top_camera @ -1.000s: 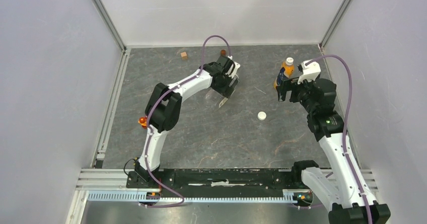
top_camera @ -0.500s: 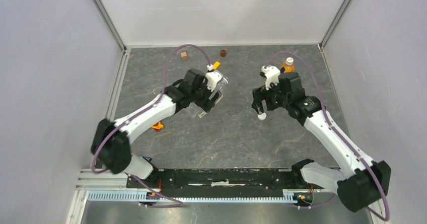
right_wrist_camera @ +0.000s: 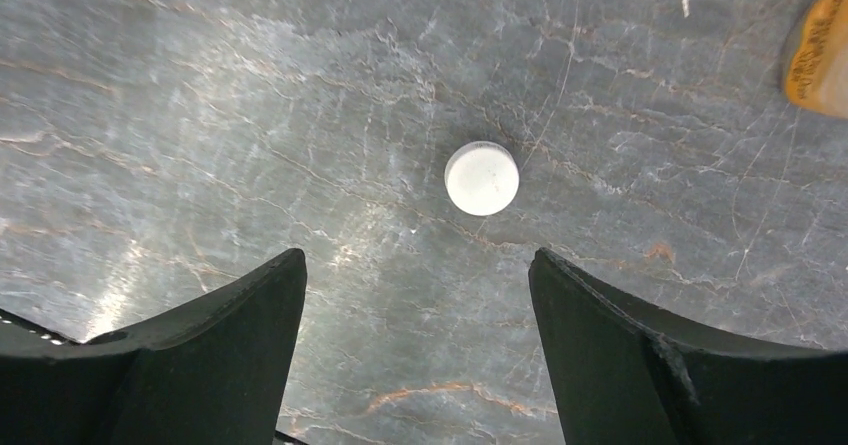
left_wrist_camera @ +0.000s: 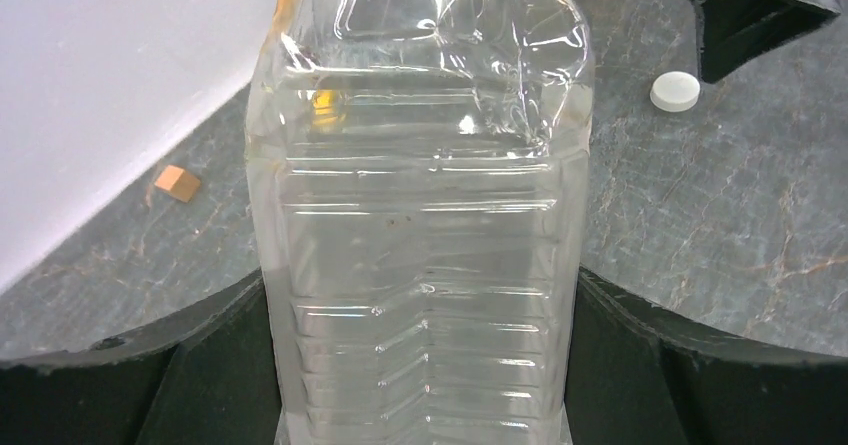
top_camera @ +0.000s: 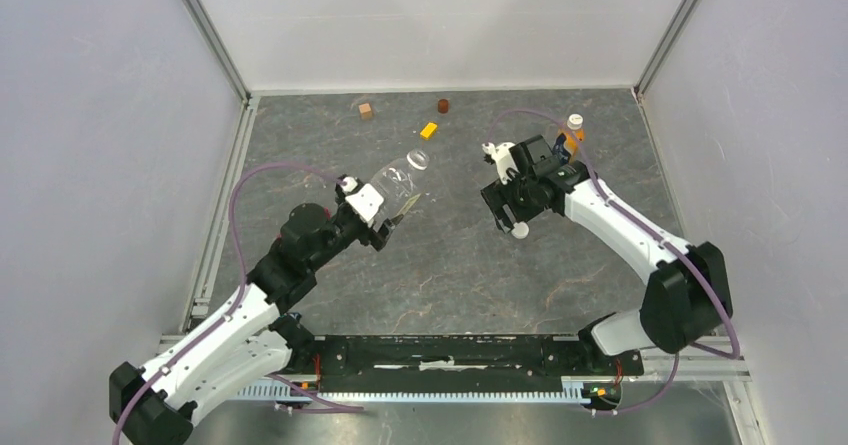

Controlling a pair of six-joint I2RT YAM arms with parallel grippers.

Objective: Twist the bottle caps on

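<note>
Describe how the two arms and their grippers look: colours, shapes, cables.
The left arm and right arm match. Each has rounded white shells between bulky black joints, and a thin purple cable loops alongside. A small white block sits at each wrist. Each arm ends in two broad matte black fingers that taper to blunt tips. No markings or sleeves are visible.
</note>
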